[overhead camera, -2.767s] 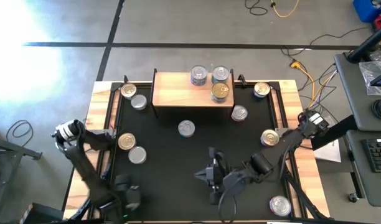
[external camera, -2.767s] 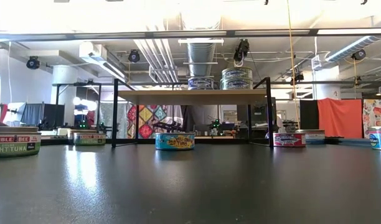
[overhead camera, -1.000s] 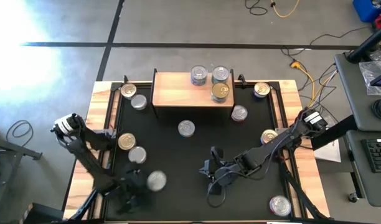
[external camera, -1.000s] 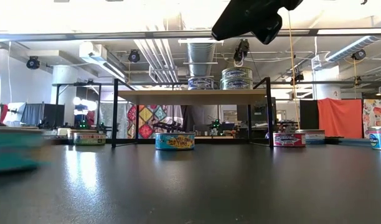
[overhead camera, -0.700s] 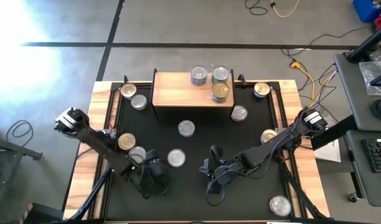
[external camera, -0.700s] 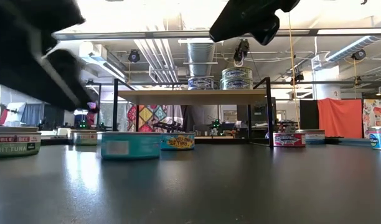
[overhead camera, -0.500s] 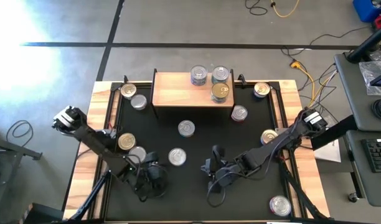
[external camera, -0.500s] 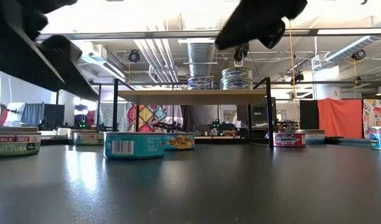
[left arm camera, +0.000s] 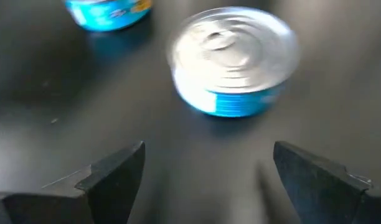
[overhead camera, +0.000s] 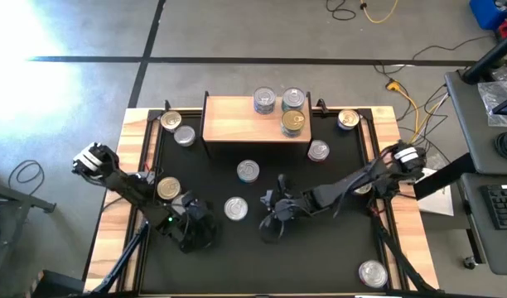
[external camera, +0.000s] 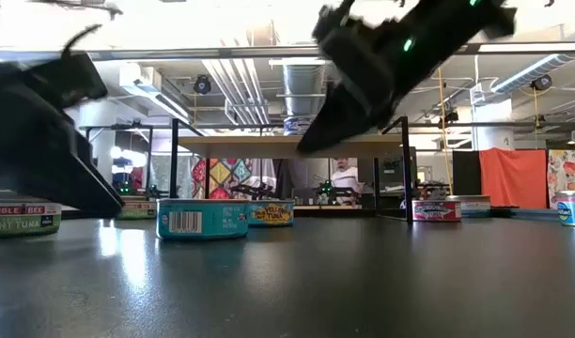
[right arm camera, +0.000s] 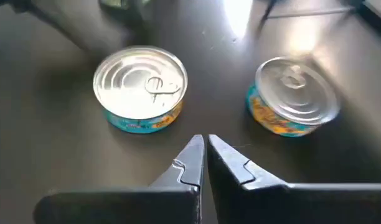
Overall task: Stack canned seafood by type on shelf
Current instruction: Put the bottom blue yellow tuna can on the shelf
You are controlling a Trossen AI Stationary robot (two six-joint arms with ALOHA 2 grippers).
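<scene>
A teal tin with a silver lid (overhead camera: 234, 209) stands on the black table near its middle; it also shows in the low view (external camera: 202, 219). My left gripper (overhead camera: 208, 228) is open just to its near left, with the tin (left arm camera: 234, 62) ahead of its fingers and apart from them. My right gripper (overhead camera: 266, 217) is shut and empty just right of that tin (right arm camera: 141, 87). A second tin with a yellow label (right arm camera: 296, 102) stands farther back (overhead camera: 248, 170). The light-wood shelf (overhead camera: 237, 124) holds three tins (overhead camera: 293, 122) at its right end.
Loose tins stand around the table: two at the far left (overhead camera: 171, 122), two at the left (overhead camera: 168, 189), one right of the shelf (overhead camera: 347, 120), one below the shelf's right end (overhead camera: 318, 151), one at the near right (overhead camera: 372, 271). Wooden planks (overhead camera: 129, 207) edge the table.
The teal tin has slid from the near left toward the table's middle and now stands still. My left arm has swung the same way behind it, and its gripper stays open short of the tin. My right gripper has gone toward the far left, nearer the tin.
</scene>
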